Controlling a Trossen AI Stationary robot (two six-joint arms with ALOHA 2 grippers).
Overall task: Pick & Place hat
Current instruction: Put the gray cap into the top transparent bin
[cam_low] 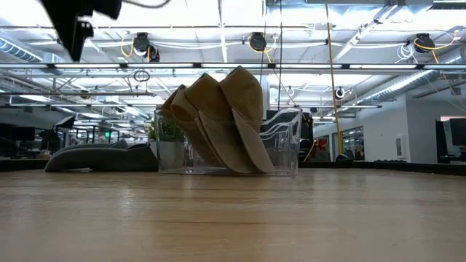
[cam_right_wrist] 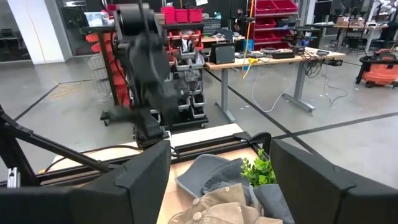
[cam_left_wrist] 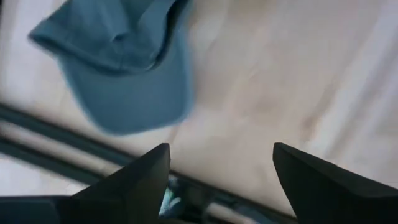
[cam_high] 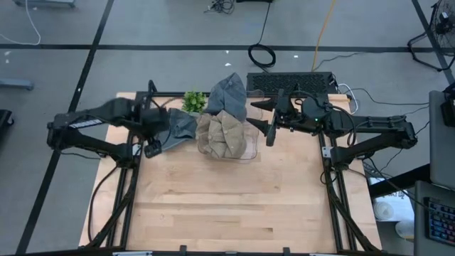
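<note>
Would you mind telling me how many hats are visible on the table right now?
At least 4: a stack of tan hats in the clear bin, a blue hat lying left of it on the table, and a grey-blue hat behind the bin.

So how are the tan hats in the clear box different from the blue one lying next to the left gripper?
The tan hats stand propped inside the clear box, brims angled down; the blue hat lies flat on the bare table. The tan hats sit mid-table between the two arms, while the blue hat lies under the left gripper, whose fingers are open and not touching it. All are soft fabric caps, and none is being held.
</note>
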